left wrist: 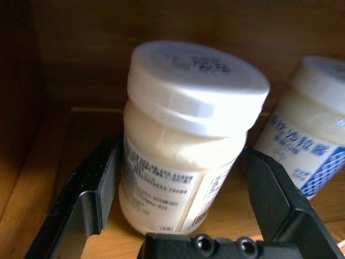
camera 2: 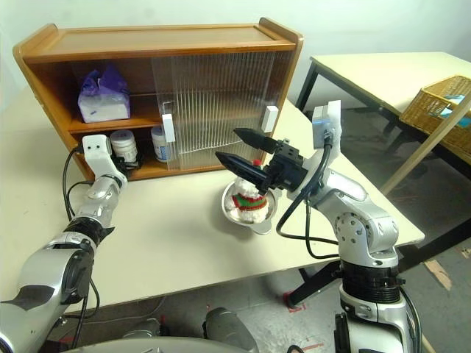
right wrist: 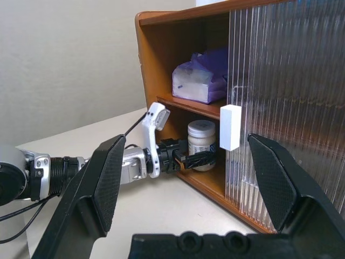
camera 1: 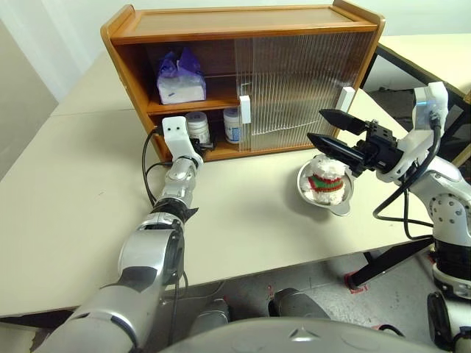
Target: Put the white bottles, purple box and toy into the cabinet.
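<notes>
A pale beige desk [camera 1: 81, 213] is carrying everything, with grey floor showing at its near edge. To the right, a second desk [camera 2: 383, 70] is standing well apart, with a wicker basket [camera 2: 441, 110] on it, and a plain light wall is running behind.

On the near right part of the desk, a steel bowl [camera 1: 325, 193] is holding the toy [camera 1: 326, 180], a fluffy white figure with a red-and-green band. The right gripper [camera 1: 327, 129] is hanging just above the bowl with its two black fingers spread wide and nothing between them, pointing left toward the cabinet.

Farther back, the left gripper [left wrist: 180, 189] is reaching into the open left end of the cabinet [camera 1: 243, 22] on the lower shelf. Its fingers are spread apart on either side of one white bottle [left wrist: 186, 140], which is standing upright on the shelf between them; a narrow gap is showing at each side, so the fingers are not pinching it. The second white bottle [camera 1: 232, 125] is standing just to the right of the first, on the same shelf, at the edge of the ribbed sliding door [camera 1: 302, 88].

On the upper shelf, at the far left of the cabinet, the purple box [camera 1: 180, 77] is lying with white tissue showing. The sliding door, with its white handle [camera 1: 245, 109], is covering the right part of the cabinet.
</notes>
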